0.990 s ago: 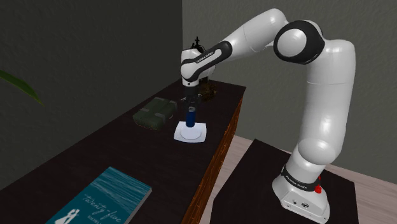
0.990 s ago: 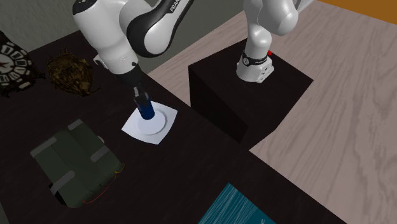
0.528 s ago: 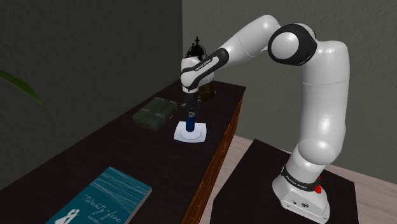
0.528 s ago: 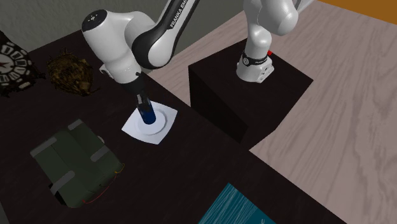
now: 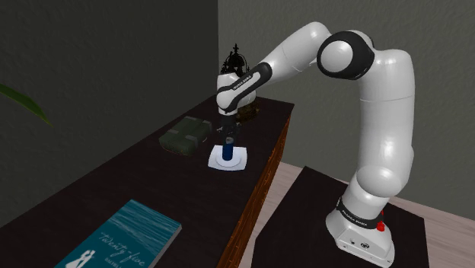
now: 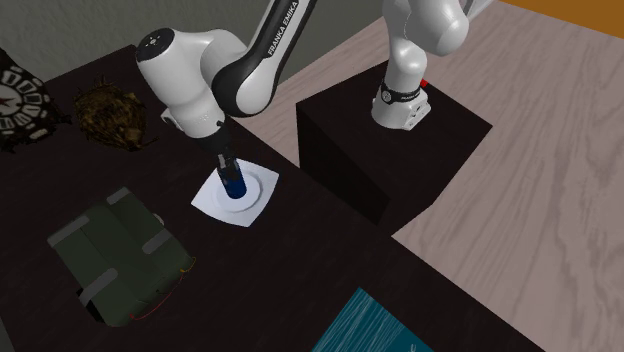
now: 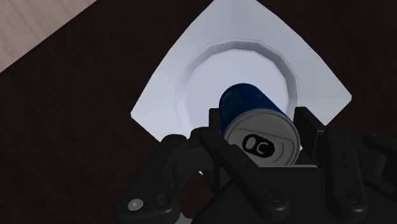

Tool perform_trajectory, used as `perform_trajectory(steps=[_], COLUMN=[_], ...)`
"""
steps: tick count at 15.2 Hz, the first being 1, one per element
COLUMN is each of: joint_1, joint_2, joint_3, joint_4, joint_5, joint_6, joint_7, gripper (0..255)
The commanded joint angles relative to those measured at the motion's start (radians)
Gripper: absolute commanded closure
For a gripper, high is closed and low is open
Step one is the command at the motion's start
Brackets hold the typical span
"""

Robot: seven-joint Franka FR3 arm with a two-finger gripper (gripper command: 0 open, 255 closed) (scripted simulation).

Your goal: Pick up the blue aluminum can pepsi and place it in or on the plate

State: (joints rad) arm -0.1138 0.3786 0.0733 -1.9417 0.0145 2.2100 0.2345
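Note:
The blue can (image 7: 249, 109) with a silver top stands upright over the round well of the white square plate (image 7: 191, 57). My black gripper (image 7: 261, 127) is shut on the can near its top, one finger on each side. In the shoulder view the can (image 5: 227, 151) sits on the plate (image 5: 237, 161) under the gripper (image 5: 227, 140). The second exterior view shows the can (image 6: 234, 186) at the middle of the plate (image 6: 258, 198), with the gripper (image 6: 225, 166) coming down on it from above.
On the dark table (image 5: 137, 183) a dark green case (image 5: 185, 134) lies beside the plate. A teal book (image 5: 125, 242) lies near the front. A brown lump (image 6: 110, 115) and a patterned object (image 6: 20, 95) sit at the far end. The table edge runs close to the plate.
The arm has lowered the can onto the plate's well. The fingers have stayed shut on it.

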Motion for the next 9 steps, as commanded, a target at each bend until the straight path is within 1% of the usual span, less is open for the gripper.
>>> perform_trajectory(steps=[1,3,4,9], joint_1=[0.0,0.0,0.0,0.0], joint_2=[0.0,0.0,0.0,0.0], joint_3=[0.0,0.0,0.0,0.0], joint_4=[0.0,0.0,0.0,0.0], joint_5=[0.0,0.0,0.0,0.0], joint_6=[0.001,0.001,0.0,0.001], joint_7=[0.0,0.0,0.0,0.0], gripper=[255,255,0,0])
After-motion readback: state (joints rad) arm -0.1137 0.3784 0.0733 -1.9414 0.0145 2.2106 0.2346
